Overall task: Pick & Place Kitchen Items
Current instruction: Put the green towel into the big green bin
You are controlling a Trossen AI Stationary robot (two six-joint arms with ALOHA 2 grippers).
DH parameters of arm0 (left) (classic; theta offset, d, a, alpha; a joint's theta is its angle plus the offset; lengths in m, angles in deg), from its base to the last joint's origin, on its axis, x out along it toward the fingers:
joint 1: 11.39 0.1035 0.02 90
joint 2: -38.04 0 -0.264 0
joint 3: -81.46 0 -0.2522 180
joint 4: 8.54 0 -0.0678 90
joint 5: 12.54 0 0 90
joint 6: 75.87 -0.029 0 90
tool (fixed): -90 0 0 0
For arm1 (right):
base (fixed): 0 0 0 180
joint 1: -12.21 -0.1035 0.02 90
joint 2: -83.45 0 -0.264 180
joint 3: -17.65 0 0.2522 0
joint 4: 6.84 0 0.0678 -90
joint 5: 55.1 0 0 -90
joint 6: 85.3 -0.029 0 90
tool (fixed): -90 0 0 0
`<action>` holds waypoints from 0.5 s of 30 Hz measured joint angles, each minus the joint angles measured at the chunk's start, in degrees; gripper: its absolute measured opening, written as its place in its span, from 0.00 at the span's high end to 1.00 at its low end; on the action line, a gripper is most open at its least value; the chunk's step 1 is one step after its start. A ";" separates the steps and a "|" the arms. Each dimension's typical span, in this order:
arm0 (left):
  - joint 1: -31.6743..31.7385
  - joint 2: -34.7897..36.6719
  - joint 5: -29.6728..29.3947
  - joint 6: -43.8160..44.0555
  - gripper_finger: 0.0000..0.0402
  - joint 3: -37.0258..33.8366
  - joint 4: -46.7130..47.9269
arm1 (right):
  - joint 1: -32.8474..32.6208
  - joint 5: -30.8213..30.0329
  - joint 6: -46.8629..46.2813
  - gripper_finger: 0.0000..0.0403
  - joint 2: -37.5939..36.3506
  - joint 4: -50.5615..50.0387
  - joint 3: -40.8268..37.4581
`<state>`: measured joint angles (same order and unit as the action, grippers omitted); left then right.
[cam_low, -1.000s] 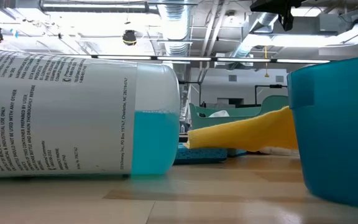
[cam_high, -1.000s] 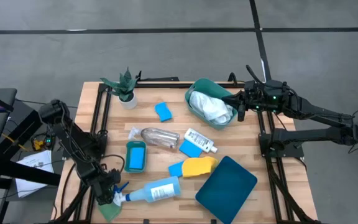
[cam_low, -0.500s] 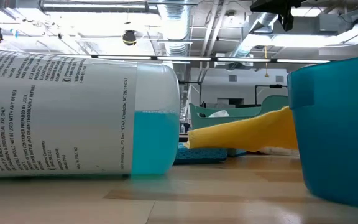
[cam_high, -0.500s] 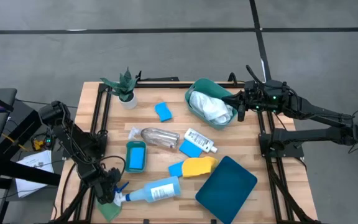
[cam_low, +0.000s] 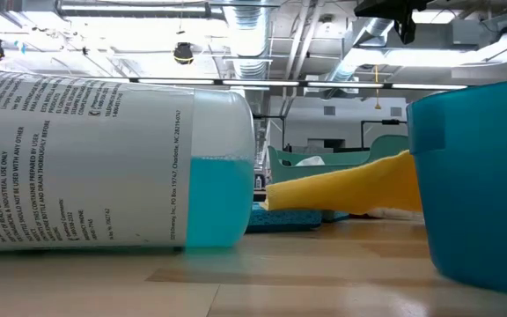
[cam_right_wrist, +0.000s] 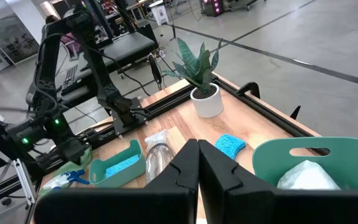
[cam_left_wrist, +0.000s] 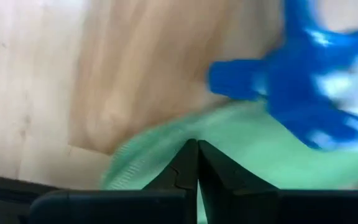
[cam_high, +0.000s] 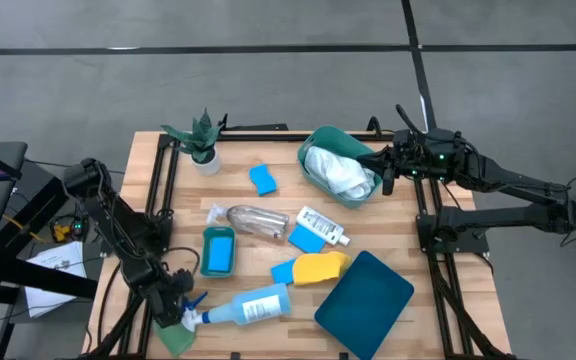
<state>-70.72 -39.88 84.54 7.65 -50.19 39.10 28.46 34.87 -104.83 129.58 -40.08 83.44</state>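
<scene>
- Wooden table (cam_high: 388, 240), littered with kitchen items.
- Left gripper (cam_high: 176, 318) down at the near corner, fingers (cam_left_wrist: 182, 168) pressed together on the green cloth (cam_left_wrist: 247, 149).
- Pale-blue spray bottle (cam_high: 253, 306) lying flat, blue nozzle (cam_left_wrist: 297, 81) just beyond those fingertips.
- Right gripper (cam_high: 381, 176) closed, holding nothing, above the rim of the green tub (cam_high: 318, 140); white cloth (cam_high: 338, 172) inside, just beside the fingertips.

Sponges (cam_high: 262, 180) three; cloths (cam_high: 322, 267) three; bottles (cam_high: 251, 306) three.
</scene>
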 joint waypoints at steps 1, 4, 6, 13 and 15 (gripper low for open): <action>0.00 1.35 0.02 0.00 0.97 0.04 -0.58 | 0.00 0.00 -0.02 1.00 0.00 0.00 0.02; -0.11 5.12 -0.12 0.90 0.90 0.07 -0.71 | 0.00 0.00 0.00 1.00 0.00 0.00 0.01; -0.74 7.26 -1.45 2.41 0.82 0.07 -0.86 | 0.00 0.00 -0.02 1.00 0.00 0.00 0.02; -5.07 6.02 -3.60 6.76 0.48 0.15 -4.98 | 0.00 0.00 -0.01 1.00 0.02 -0.06 0.02; -6.04 3.96 -3.59 8.29 0.41 0.17 -4.99 | 0.00 0.00 0.00 1.00 0.02 -0.09 0.02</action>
<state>-76.77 -35.93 80.95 15.94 -50.02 34.11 28.46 34.87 -104.83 129.60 -40.17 83.46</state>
